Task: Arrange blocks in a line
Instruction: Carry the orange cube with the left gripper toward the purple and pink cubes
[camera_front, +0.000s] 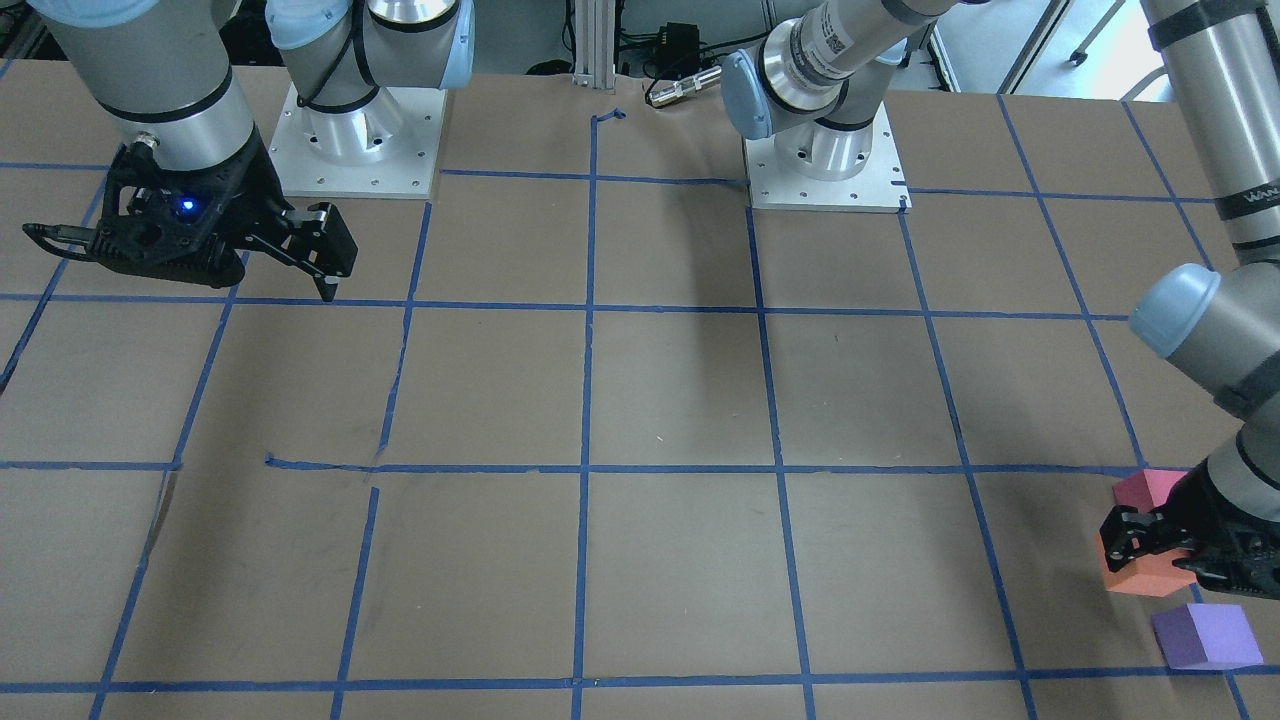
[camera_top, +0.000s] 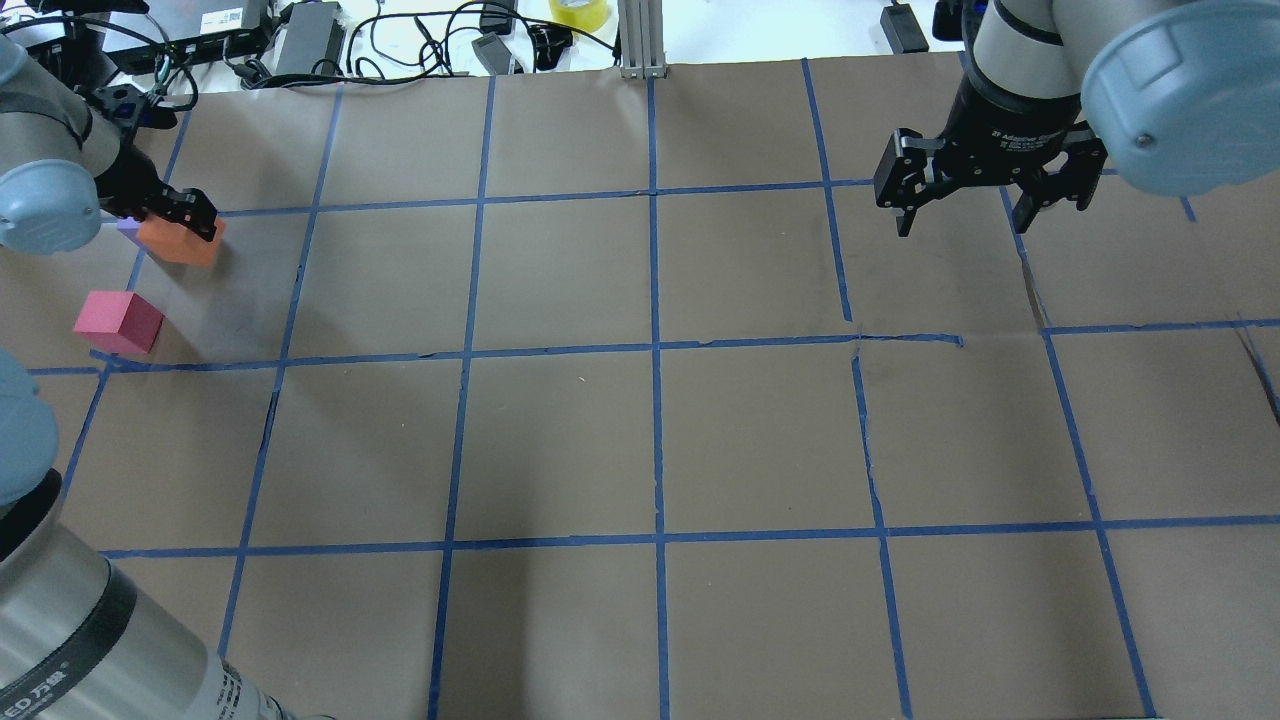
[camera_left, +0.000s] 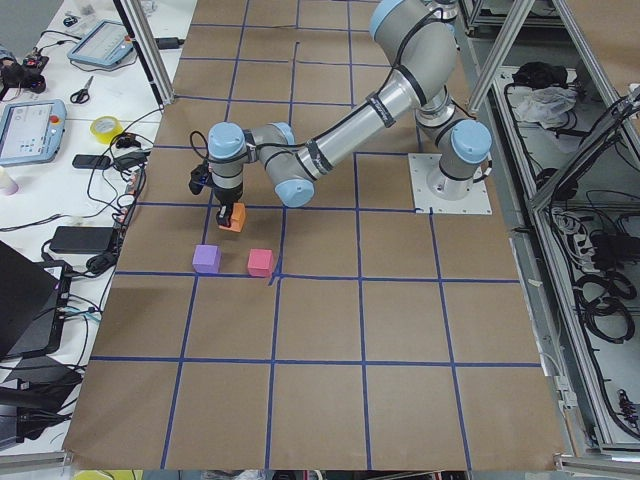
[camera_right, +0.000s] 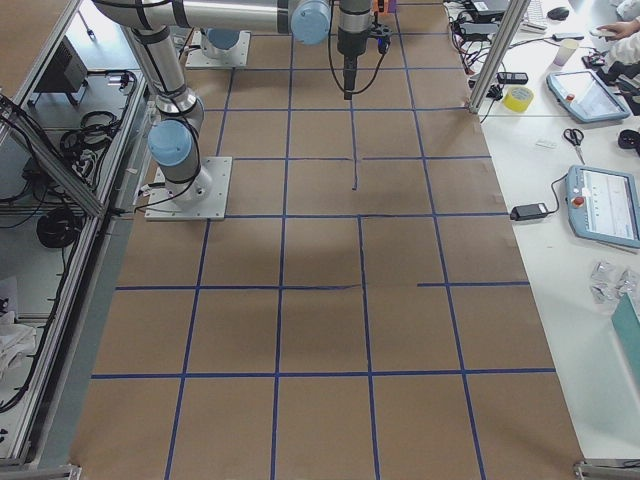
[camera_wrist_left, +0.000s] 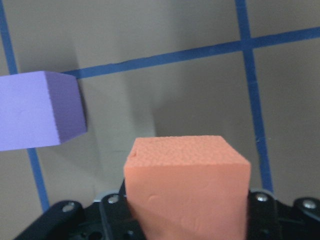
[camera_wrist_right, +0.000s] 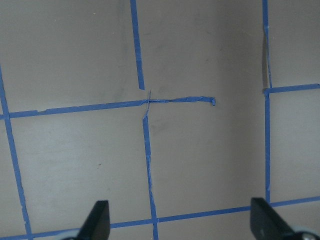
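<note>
The brown paper table (camera_top: 560, 440) has blue tape squares (camera_top: 656, 440). On its far left side, the left claw (camera_front: 1170, 555) is closed around a soft orange foam cube (camera_wrist_left: 187, 185). A purple foam cube (camera_front: 1205, 635) and a pinkish-red foam cube (camera_top: 118, 322) sit close by. The right claw (camera_top: 985, 205) hangs wide open, empty. Set down crooked, the orange cube could bump them.
</note>
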